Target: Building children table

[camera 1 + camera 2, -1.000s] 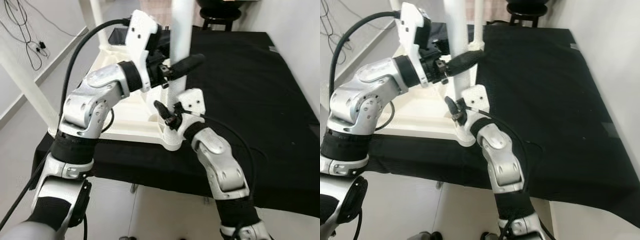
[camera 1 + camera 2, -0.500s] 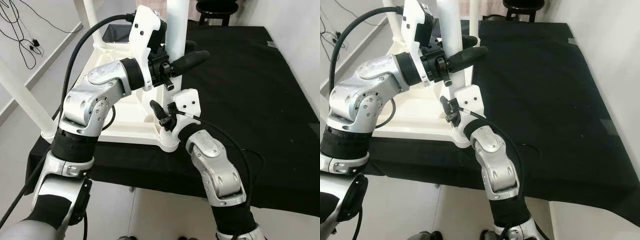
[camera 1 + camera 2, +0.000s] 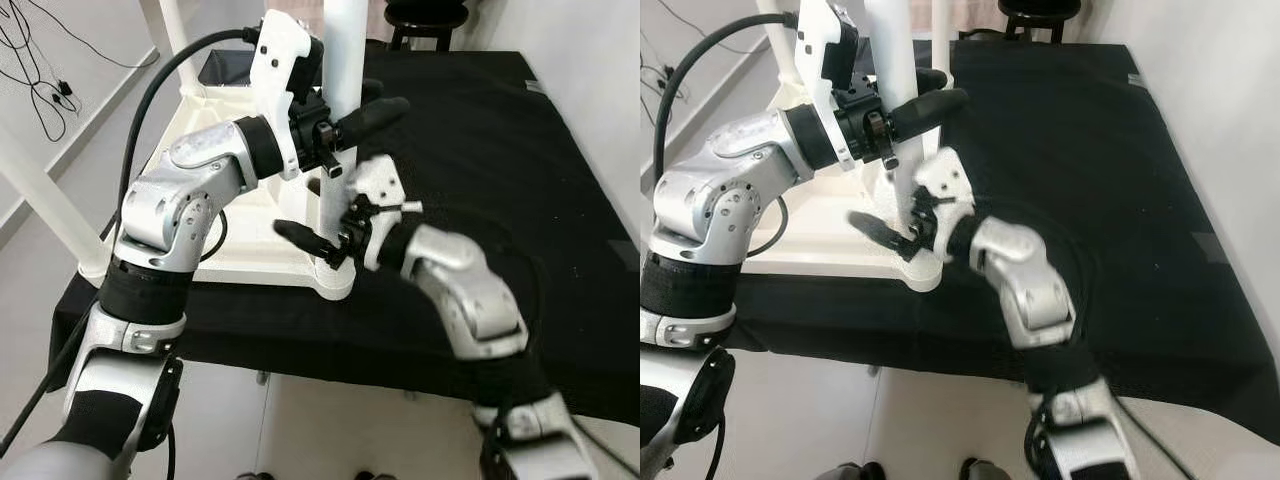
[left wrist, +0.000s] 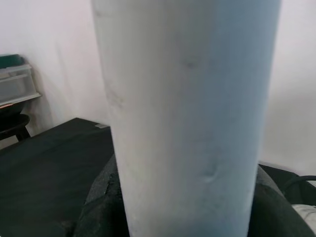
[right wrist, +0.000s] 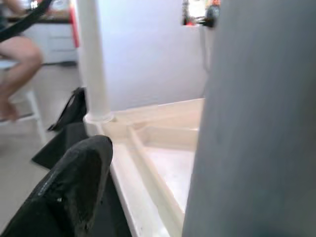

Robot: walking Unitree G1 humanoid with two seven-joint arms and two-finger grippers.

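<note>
Leg-fitting step: left hand (image 3: 345, 118) clamped on the upright white table leg (image 3: 340, 60) at the inverted children's table's (image 3: 250, 240) near corner, right hand (image 3: 318, 240) apart at its base; next, seat it.

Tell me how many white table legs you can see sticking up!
4: one leg gripped by the left end effector, one behind it, one at the far corner, one at the left.
</note>
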